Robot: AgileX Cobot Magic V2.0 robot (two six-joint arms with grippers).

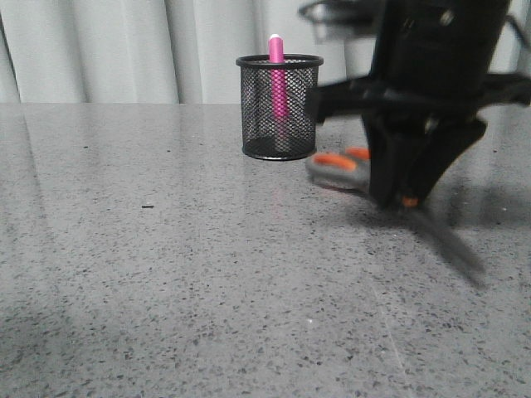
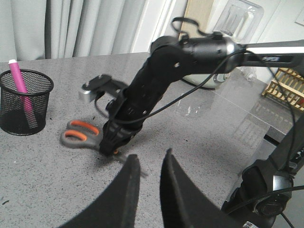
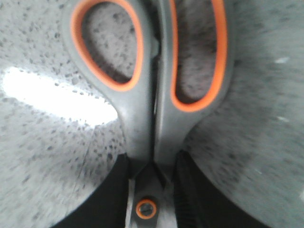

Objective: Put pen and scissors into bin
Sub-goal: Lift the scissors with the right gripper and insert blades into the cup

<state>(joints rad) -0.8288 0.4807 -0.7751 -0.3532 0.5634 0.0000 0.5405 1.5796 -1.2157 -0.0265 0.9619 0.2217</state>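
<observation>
The black mesh bin [image 1: 280,108] stands upright at the back middle of the table, with the pink pen [image 1: 277,75] upright inside it, cap above the rim. Both also show in the left wrist view, the bin [image 2: 23,102] and the pen [image 2: 21,85]. My right gripper [image 1: 398,195] is shut on the scissors [image 1: 336,168] at the pivot, right of the bin. The orange-lined handles point toward the bin and the blurred blades trail to the front right. In the right wrist view the fingers [image 3: 190,190] flank the scissors [image 3: 152,95]. My left gripper [image 2: 149,159] is open and empty.
A small dark speck [image 1: 148,206] lies on the grey speckled table [image 1: 207,290] at the left. Curtains hang behind. In the left wrist view the table's edge [image 2: 247,156] drops off on the right arm's side, with a wooden rack [image 2: 285,88] beyond.
</observation>
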